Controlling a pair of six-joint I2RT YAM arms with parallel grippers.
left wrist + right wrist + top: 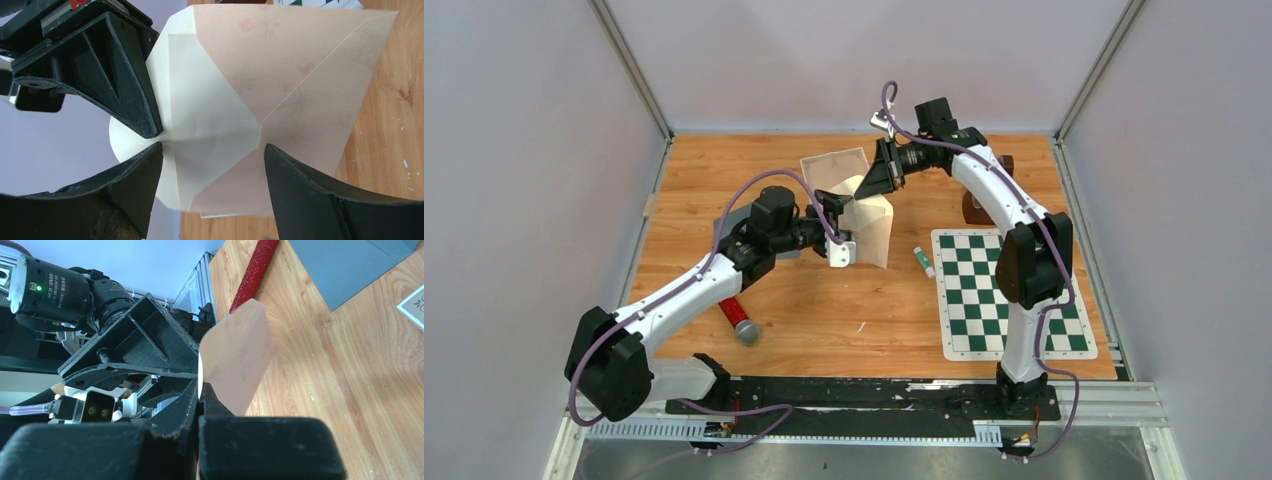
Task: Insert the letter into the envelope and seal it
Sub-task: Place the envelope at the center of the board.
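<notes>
Two arms [686, 292], one envelope [874, 235], one letter [834, 165], one chess mat [1009, 300], one glue stick [921, 260], one red tube [736, 318], one grey pad [350, 265].

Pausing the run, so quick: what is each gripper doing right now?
Left gripper: open, one finger on each side of the envelope.
Right gripper: shut on the envelope's flap.

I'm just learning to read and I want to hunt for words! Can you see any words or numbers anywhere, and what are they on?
Little text here is clear enough to quote.
White print on the black motor of the left arm: "DAMIAO" and "DM-J4310-2EC V1.1".
Red mark at the top edge of the left wrist view: cut off, unreadable.
Label on the white and green tube: too small.
Envelope: no writing on the side that shows.
</notes>
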